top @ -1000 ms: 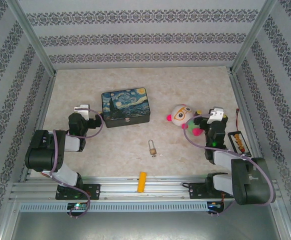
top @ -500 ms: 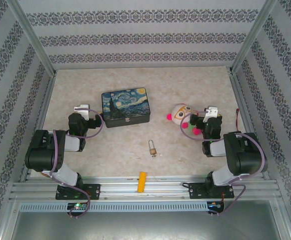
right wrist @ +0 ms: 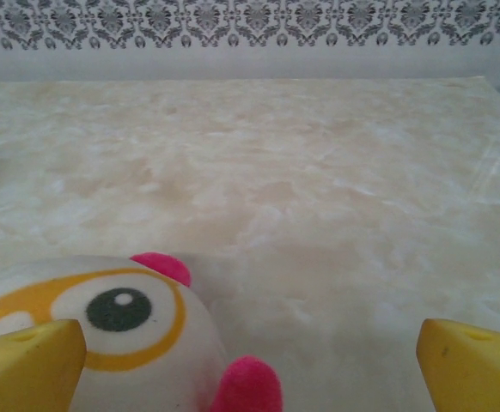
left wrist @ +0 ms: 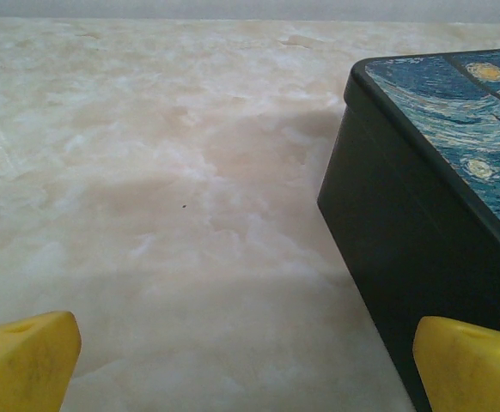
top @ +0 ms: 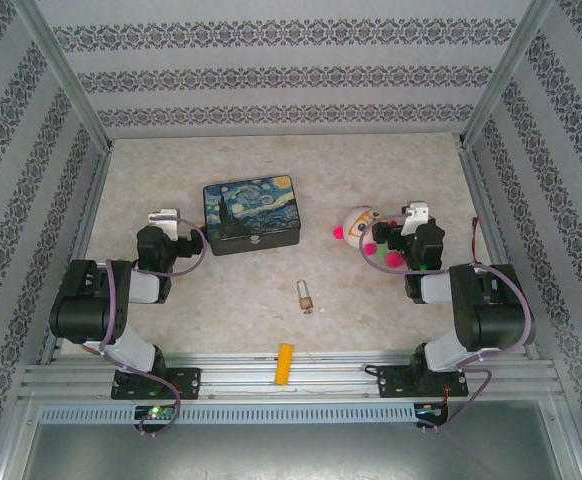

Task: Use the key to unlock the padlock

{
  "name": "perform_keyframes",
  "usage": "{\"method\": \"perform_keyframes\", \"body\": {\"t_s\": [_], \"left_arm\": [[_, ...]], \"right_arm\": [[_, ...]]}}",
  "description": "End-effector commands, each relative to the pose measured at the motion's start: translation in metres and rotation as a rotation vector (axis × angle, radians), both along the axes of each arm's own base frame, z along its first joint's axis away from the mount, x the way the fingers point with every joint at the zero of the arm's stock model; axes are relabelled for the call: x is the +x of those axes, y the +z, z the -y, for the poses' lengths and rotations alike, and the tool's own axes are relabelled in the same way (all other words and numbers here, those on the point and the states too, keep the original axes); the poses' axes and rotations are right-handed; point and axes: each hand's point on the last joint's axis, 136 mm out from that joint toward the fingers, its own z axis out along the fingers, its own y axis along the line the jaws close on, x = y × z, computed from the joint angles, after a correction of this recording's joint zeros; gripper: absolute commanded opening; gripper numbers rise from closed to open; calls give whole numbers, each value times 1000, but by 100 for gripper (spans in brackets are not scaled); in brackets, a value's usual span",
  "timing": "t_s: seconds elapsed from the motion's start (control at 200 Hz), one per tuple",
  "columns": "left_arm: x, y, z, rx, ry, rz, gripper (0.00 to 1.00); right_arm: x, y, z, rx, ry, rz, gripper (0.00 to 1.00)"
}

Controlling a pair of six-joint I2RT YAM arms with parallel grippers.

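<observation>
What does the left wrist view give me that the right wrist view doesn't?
Left wrist: the tin, close on the right, its dark side wall next to one finger of the left gripper. Right wrist: a plush toy, face up at lower left just ahead of the right gripper, and the patterned back wall. Shared: bare marbled table ahead and yellow fingers spread wide at the bottom corners, both grippers open.
</observation>
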Motion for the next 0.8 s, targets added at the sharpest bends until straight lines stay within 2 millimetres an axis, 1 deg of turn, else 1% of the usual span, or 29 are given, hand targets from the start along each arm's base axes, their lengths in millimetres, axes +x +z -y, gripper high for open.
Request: {"method": "perform_keyframes", "body": {"t_s": [0.0, 0.795], "left_arm": [[7, 13, 2, 10, -29, 51, 99], [7, 13, 3, 12, -34, 49, 99]], "right_arm": [[5, 7, -1, 2, 24, 18, 98], [6, 7, 1, 0, 11, 16, 98]]}}
